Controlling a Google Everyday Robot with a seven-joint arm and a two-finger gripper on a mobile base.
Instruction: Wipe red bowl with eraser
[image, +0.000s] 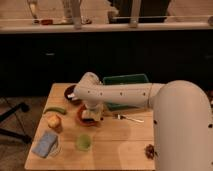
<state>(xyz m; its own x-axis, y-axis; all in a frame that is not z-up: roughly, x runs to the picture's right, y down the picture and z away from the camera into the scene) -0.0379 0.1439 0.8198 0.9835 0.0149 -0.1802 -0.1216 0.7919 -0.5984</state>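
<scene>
While the wooden tabletop (115, 145) carries everything, the white arm (120, 93) spans in from its right edge toward the middle, passing the green tray (125, 80) at the far edge. The red bowl (81, 116) sits just left of centre. The gripper (93, 110) hangs over the bowl, pointing down, so the bowl lies directly below with little sideways offset. Shut; whether gripping anything: cannot tell. The pale patch over the bowl is part of the gripper itself.

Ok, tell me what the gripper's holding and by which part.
Cannot be told. The gripper is over the red bowl; the arm hides the hold.
</scene>
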